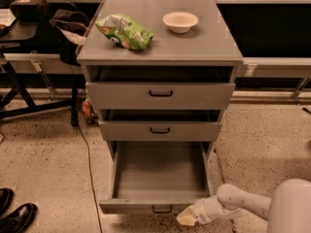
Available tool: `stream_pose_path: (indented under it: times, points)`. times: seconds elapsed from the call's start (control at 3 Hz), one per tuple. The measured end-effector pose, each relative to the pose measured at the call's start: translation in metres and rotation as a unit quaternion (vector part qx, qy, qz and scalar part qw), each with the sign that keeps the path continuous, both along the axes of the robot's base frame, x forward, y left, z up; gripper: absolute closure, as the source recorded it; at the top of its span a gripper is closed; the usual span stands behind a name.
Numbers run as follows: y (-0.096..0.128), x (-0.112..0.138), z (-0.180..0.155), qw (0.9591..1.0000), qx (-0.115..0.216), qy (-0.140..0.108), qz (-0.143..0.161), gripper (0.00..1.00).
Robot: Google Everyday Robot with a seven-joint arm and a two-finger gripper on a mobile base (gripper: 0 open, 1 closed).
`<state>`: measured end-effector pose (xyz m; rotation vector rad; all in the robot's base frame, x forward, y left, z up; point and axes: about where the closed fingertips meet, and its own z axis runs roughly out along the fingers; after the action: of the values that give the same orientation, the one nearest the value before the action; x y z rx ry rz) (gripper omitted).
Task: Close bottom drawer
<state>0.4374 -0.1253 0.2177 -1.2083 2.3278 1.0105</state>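
The bottom drawer [160, 174] of a grey cabinet [95, 71] stands pulled far out over the speckled floor, its plain box bare inside and its small dark bar handle [162, 208] facing the camera. The robot's white arm [243, 203] reaches in from the cabinet's lower right, and its tool [187, 217] sits low against the right end of the drawer's front; the tool is closed. Above, the middle drawer [160, 130] and top drawer [160, 95] each sit slightly out. On the worktop [194, 45] lie a green snack bag [125, 31] and a pale bowl [180, 21], well apart. Black shoes [14, 212] rest left of the cabinet.
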Motion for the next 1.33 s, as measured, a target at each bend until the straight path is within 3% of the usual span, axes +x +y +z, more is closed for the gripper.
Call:
stream_pose_path:
  times: [0.67, 1.33]
  points:
    - [-0.003, 0.002, -0.040, 0.9994, -0.005, 0.025, -0.022, 1.00]
    - [0.003, 0.029, -0.058, 0.9991, -0.016, 0.031, -0.021, 1.00]
